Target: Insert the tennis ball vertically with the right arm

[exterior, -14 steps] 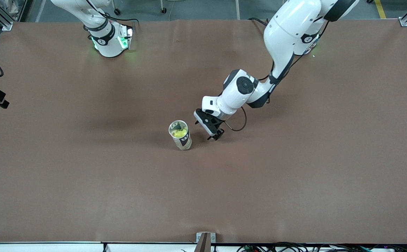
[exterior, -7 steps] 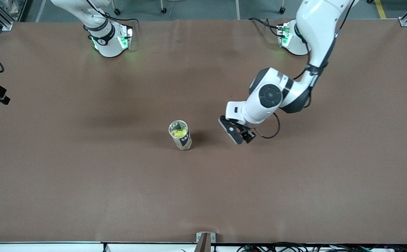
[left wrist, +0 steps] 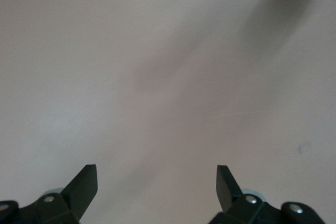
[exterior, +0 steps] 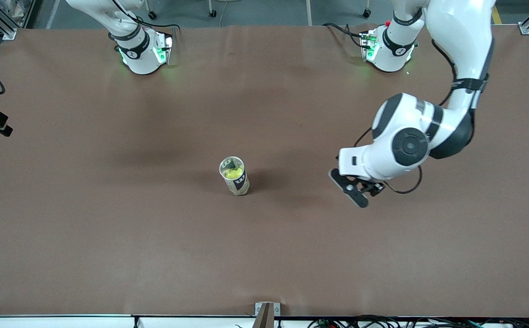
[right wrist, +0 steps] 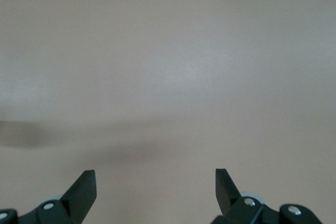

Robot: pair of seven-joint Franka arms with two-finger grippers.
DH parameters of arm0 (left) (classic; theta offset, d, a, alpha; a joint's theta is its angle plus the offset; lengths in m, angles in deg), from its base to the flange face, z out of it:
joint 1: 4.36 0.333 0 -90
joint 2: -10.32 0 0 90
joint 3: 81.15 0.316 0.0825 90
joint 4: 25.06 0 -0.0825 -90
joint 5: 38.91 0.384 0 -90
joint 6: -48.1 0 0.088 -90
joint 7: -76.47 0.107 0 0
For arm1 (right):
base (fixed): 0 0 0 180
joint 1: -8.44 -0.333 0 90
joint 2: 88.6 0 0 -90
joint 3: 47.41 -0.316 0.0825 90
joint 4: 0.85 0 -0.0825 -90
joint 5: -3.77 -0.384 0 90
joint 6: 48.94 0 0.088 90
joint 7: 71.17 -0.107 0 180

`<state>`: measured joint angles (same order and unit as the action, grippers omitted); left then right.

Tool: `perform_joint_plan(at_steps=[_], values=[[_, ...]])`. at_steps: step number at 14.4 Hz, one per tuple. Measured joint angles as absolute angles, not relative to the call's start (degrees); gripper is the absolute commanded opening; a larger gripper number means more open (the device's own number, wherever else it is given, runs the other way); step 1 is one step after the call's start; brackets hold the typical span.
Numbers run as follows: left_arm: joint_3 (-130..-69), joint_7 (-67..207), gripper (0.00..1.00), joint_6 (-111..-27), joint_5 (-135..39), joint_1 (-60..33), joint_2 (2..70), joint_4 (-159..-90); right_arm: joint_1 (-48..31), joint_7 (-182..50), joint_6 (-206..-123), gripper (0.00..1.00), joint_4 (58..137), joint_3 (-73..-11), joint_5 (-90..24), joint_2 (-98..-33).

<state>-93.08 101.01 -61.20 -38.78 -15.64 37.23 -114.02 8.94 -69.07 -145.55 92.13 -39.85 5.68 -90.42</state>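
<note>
Upright can (exterior: 234, 175) sole obstacle mid-table (exterior: 109, 228); left pincer (exterior: 358, 193) hangs well apart.

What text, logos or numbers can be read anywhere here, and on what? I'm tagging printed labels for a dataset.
Tennis ball can: a white mark on its dark label band, too small to read as letters.
Right arm's base: a small round emblem on the black band, unreadable.
Left arm's base: the same kind of emblem, unreadable.
Wrist views: no text on either tool or the table.
</note>
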Motion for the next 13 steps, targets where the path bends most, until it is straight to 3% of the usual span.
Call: perform_joint_plan(at_steps=[6,13], values=[[-93.0,99.7,1.0,-59.1,-36.2,-9.9,35.1,-112.4,9.1,-69.1,-145.7,1.0,92.1,-41.0,5.7,-90.4],[-90.4,90.8,1.0,-51.2,-34.7,-6.4,31.4,-106.7,9.2,-69.1,-145.7,1.0,91.7,-41.9,5.7,-90.4]])
